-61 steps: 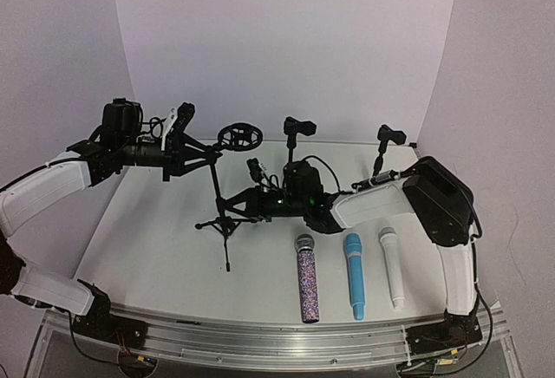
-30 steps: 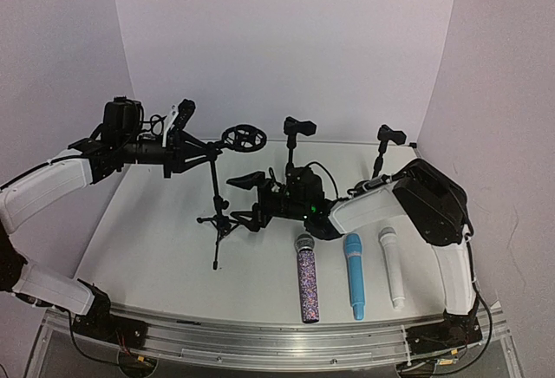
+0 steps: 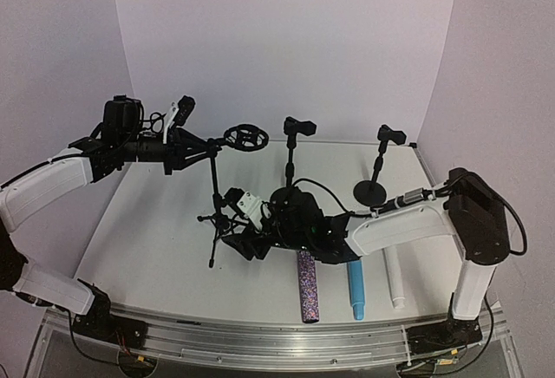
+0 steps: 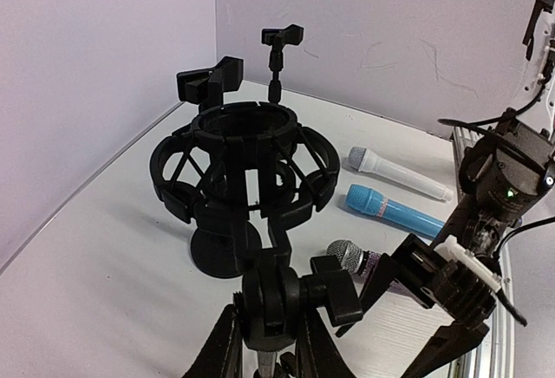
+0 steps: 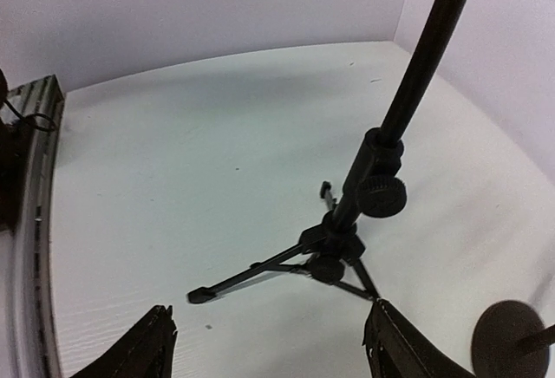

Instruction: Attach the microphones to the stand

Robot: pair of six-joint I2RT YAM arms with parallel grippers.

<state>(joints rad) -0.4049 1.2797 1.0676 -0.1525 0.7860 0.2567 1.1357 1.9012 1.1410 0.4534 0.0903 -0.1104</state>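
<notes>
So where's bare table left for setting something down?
The table is bare left of the tripod stand, out to its edge. Centre and right are crowded: right gripper, purple microphone, blue microphone, white microphone, two round-base stands.

Surface: a white, matte surface [image 3: 147, 248] is seen, faintly grained in the wrist views.
Back: a plain back wall [image 3: 286, 40] is tinted pale lilac.
Sides: a left wall [image 3: 52, 48] and a right wall [image 3: 503, 74] are joined to it at vertical seams.
Near edge: a metal rail [image 3: 260, 336] is run along the front.
Light: everything is lit evenly and shadows are kept soft.
</notes>
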